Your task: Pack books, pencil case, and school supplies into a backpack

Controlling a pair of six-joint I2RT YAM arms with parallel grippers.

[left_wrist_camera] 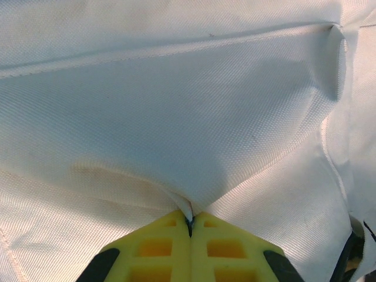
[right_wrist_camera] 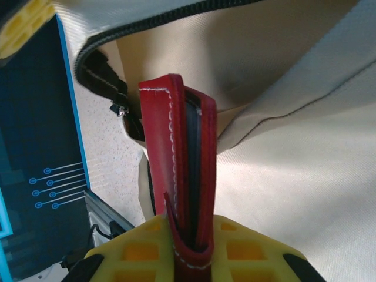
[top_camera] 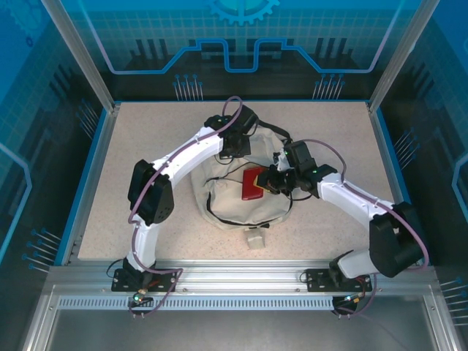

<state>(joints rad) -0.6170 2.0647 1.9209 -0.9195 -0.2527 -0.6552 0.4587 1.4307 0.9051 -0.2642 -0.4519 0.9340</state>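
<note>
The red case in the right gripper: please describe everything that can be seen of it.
The red case is slim and flat, of leather-like material, with white stitching along its edge and a dark layer between its two red sides. The right gripper is shut on one end and holds it over the cream backpack, near its black zip.

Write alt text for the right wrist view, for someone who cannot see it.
The right pincer, yellow-fingered, is clamped on a slim red case with white stitching, seen edge-on and pointing up. Behind it lies the cream backpack, its black zip curving across the top; speckled table and a blue rim show at left.
</note>
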